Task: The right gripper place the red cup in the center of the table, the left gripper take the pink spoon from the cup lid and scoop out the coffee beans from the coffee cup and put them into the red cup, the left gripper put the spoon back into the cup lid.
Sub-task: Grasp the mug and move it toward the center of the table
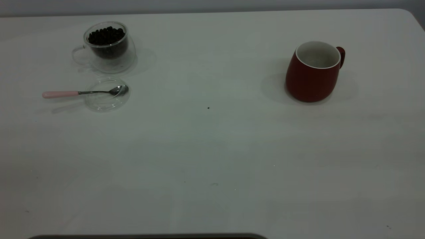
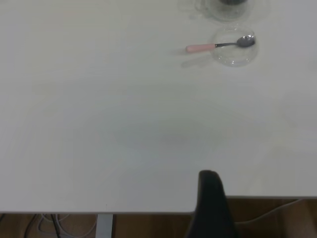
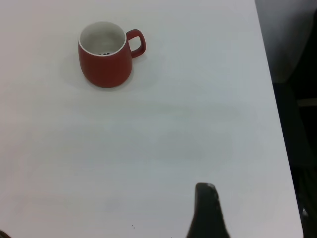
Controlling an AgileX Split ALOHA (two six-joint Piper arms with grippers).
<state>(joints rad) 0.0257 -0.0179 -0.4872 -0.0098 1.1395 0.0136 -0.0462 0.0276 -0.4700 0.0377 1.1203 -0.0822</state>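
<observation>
Looking across the worktop (image 1: 212,149), we find nothing moved yet: the red cup (image 1: 313,72) stands upright near the right edge, well apart from the centre where it belongs. Toward the far left corner sits the coffee cup (image 1: 107,46), heaped with coffee beans (image 1: 106,35); just in front of it lies the cup lid (image 1: 105,94), the pink spoon (image 1: 83,92) resting bowl-down on it with its handle jutting out leftward, easy to pinch. The left gripper (image 2: 210,198) and right gripper (image 3: 207,208) hang back at the near edge; we cannot tell whether their fingers are parted or closed.
</observation>
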